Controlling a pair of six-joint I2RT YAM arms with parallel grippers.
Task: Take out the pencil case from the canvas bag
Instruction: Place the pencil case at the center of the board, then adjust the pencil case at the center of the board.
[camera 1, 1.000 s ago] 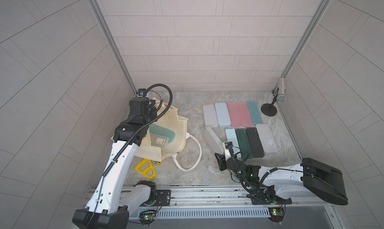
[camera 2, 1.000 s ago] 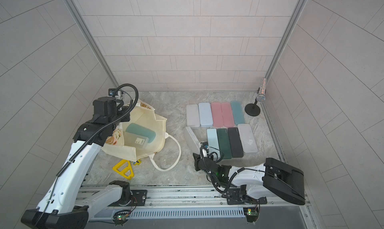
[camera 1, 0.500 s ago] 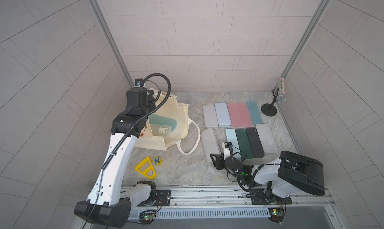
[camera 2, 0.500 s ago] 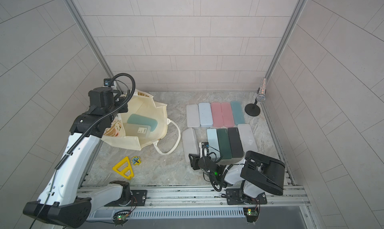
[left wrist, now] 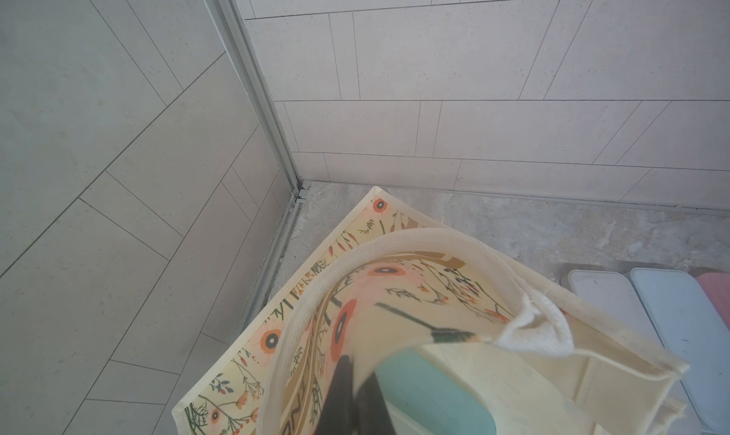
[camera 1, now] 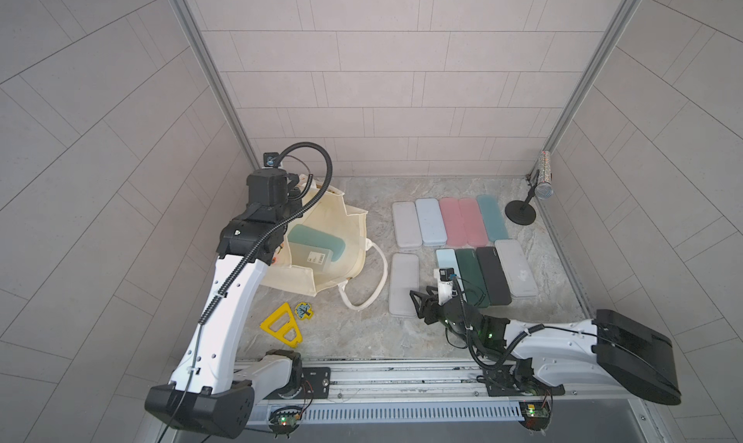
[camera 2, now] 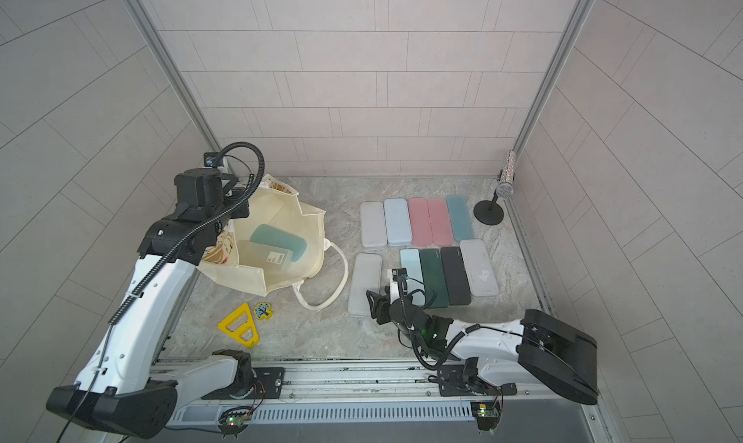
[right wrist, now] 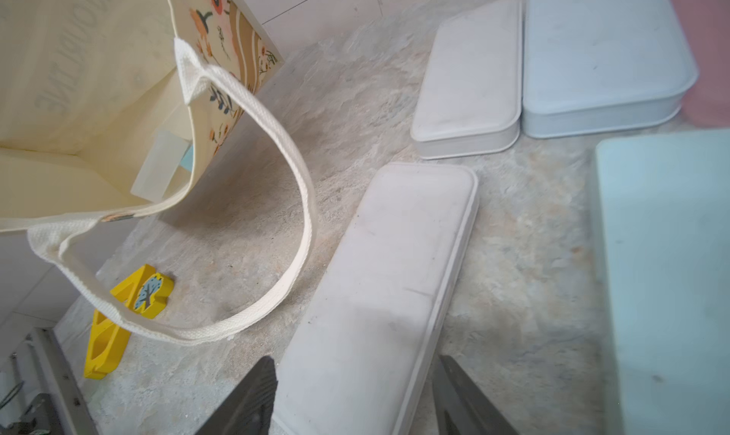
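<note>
Now flat, the grey pencil case (camera 1: pixel 403 280) lies freed by your right gripper (right wrist: pixel 355 358), jaws parted; the left gripper (left wrist: pixel 355 385) stays clamped on the canvas bag (camera 1: pixel 354 227), teal pencil case (camera 1: pixel 317 242) still inside.

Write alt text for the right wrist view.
The open right gripper straddles one end of a white pencil case lying flat on the marble tabletop. The white handle of the canvas bag loops down beside it, with more cases nearby.
</note>
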